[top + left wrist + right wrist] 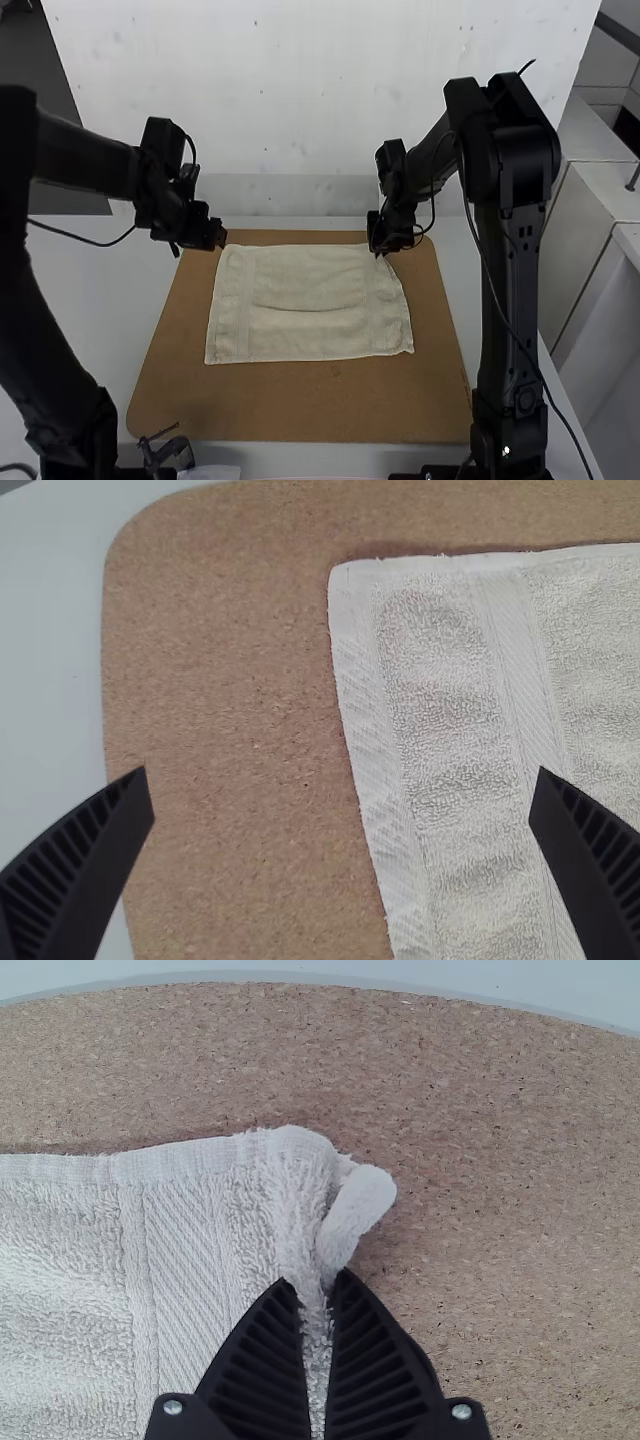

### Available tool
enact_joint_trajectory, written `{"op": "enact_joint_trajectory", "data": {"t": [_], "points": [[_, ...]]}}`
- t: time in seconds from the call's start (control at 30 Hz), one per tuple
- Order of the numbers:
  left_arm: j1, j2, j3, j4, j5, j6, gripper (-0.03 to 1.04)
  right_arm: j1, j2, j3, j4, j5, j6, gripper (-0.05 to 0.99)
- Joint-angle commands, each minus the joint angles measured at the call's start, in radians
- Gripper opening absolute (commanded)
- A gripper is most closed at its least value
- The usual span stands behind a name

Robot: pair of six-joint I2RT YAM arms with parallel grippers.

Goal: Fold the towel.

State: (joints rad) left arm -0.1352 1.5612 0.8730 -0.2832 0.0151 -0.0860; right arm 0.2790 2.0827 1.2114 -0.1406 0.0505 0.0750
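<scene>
A cream towel (pixel 310 305) lies spread on the brown board, slightly wrinkled across its middle. My right gripper (pixel 378 250) is at the towel's far right corner. In the right wrist view the right gripper (pixel 318 1285) is shut on a pinched fold of the towel (pixel 180 1250) near that corner, and a small flap sticks out past the fingertips. My left gripper (pixel 222 242) hangs by the far left corner. The left wrist view has the left gripper (pixel 342 780) wide open above the board and the edge of the towel (pixel 450 710), holding nothing.
The brown board (pixel 300 400) extends past the towel on the near side and at both sides. A white table (pixel 95 300) surrounds it, with a white wall behind. A small dark clamp-like item (pixel 168 452) is at the near left edge.
</scene>
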Motion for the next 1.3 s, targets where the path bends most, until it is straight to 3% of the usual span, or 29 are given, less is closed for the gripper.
{"op": "enact_joint_trajectory", "data": {"t": [0.0, 0.2, 0.4, 0.6, 0.73, 0.8, 0.87, 0.9, 0.97, 1.27], "points": [[-0.017, 0.132, 0.121, -0.019, -0.021, -0.069, 0.97, -0.066, 0.040, -0.039, -0.011, 0.100, -0.006, 0.02], [-0.024, 0.293, 0.245, -0.017, -0.018, -0.116, 0.97, -0.077, 0.045, -0.044, 0.004, 0.100, -0.024, 0.02], [-0.040, 0.422, 0.365, -0.019, -0.014, -0.133, 0.97, -0.075, 0.046, -0.046, 0.006, 0.100, -0.032, 0.02], [-0.038, 0.533, 0.458, -0.086, -0.014, -0.143, 0.90, -0.072, 0.045, -0.056, 0.015, 0.098, -0.040, 0.02], [-0.038, 0.594, 0.505, -0.162, -0.017, -0.147, 0.71, -0.072, 0.043, -0.064, 0.021, 0.100, -0.043, 0.02], [-0.044, 0.611, 0.511, -0.182, -0.017, -0.147, 0.47, -0.072, 0.039, -0.065, 0.024, 0.100, -0.046, 0.02], [-0.055, 0.612, 0.509, -0.185, -0.018, -0.143, 0.12, -0.070, 0.034, -0.069, 0.024, 0.100, -0.046, 0.02], [-0.058, 0.612, 0.509, -0.188, -0.018, -0.146, 0.00, -0.070, 0.031, -0.073, 0.026, 0.100, -0.046, 0.02], [-0.060, 0.609, 0.514, -0.208, 0.017, -0.146, 0.01, -0.069, 0.028, -0.079, 0.027, 0.100, -0.047, 0.02], [-0.075, 0.531, 0.528, -0.252, 0.019, -0.166, 0.01, -0.084, 0.005, -0.062, 0.067, 0.098, -0.030, 0.02]]}}
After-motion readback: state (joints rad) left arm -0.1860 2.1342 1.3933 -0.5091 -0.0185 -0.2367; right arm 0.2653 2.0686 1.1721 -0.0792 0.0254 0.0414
